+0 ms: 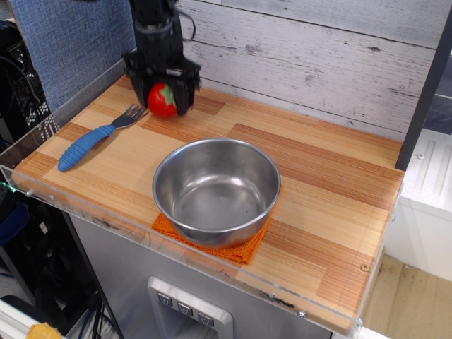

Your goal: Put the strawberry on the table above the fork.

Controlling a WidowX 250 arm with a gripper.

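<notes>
I see the gripper at the far left part of the table, pointing straight down, its black fingers clenched on either side of the strawberry. The strawberry sits between the jaws with its red body facing me and a strip of green cap visible on its upper middle. I cannot tell whether its underside touches the wood or hangs just above it; the bottom edge looks very close to the planks. The frame is slightly blurred around the tool. The fork lies to the left of the tool and nearer to me, flat on the table, grey tines pointing up toward the gripper and ending just beside its left finger, blue ribbed handle running away down and to the left. Tines and strawberry are apart, not touching. Nearer to me and to the right of the tool stands a steel bowl, upright, resting on an orange cloth whose corner shows under its front edge. Behind the tool runs a whitewashed plank wall, and a blue fabric panel stands to its left.
</notes>
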